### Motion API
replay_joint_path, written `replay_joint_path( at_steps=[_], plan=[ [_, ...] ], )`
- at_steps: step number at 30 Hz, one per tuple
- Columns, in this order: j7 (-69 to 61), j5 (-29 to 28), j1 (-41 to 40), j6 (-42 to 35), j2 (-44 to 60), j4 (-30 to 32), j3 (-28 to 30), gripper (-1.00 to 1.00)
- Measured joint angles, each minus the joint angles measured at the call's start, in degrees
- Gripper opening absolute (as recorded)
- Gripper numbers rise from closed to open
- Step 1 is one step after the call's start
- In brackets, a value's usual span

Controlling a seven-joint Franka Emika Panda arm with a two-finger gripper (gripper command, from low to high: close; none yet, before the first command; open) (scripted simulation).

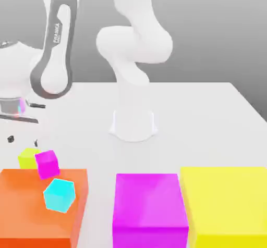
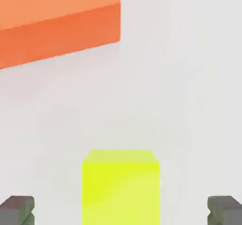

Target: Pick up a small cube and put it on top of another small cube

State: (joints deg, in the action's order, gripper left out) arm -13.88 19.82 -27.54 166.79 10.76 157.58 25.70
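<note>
My gripper (image 2: pixel 121 212) is open, jaws spread wide, nothing held. In the hand view, the yellow-green cube (image 2: pixel 121 186) sits on the white table (image 2: pixel 189 101) between my two fingertips (image 2: pixel 17 210), clear of both.

The exterior view shows what the hand view omits: the cyan cube (image 1: pixel 60 195) rests on the orange block (image 1: pixel 31 205), and the small magenta cube (image 1: pixel 47 163), tilted, stands at its 11 o'clock, overlapping the yellow-green cube (image 1: pixel 27 158). The orange block (image 2: pixel 56 21) lies at 11 o'clock from the yellow-green cube in the hand view.

Count: three small cubes; three big blocks, namely orange, magenta block (image 1: pixel 150 208) and yellow block (image 1: pixel 227 205).
</note>
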Motion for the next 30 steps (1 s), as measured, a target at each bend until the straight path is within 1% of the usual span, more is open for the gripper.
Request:
replay_joint_path(
  at_steps=[2, 3, 4, 9, 10, 11, 13, 15, 17, 18, 23, 30],
  plan=[
    [-5.17, 6.68, -5.07, 2.79, 4.14, -1.17, -6.48, 0.0],
    [-7.04, 9.03, -8.14, 4.3, 6.08, -1.73, -10.06, 0.0],
    [-8.26, 10.56, -10.06, 5.28, 7.31, -2.09, -12.31, -1.0],
    [-8.21, 10.51, -10.07, 5.12, 7.31, -2.1, -12.3, -1.0],
    [-8.82, 11.27, -11.04, 5.65, 7.92, -2.27, -13.44, -1.0],
    [-8.12, 10.39, -10.19, 5.14, 7.25, -2.06, -12.4, -1.0],
    [-4.59, 5.85, -6.57, 2.98, 4.23, -1.1, -7.78, -1.0],
    [0.77, -1.28, -3.5, 0.43, 0.22, 0.09, -3.08, -1.0],
    [6.63, -9.21, -2.02, -2.38, -4.21, 1.22, 0.23, -1.0],
    [8.34, -11.41, -1.7, -3.92, -5.24, 0.8, 0.8, -1.0],
    [11.17, -12.45, 0.6, -12.07, -2.56, -7.56, -0.68, -1.0],
    [28.13, -15.29, 8.92, -22.13, -4.72, -15.36, -5.54, -1.0]
  ],
)
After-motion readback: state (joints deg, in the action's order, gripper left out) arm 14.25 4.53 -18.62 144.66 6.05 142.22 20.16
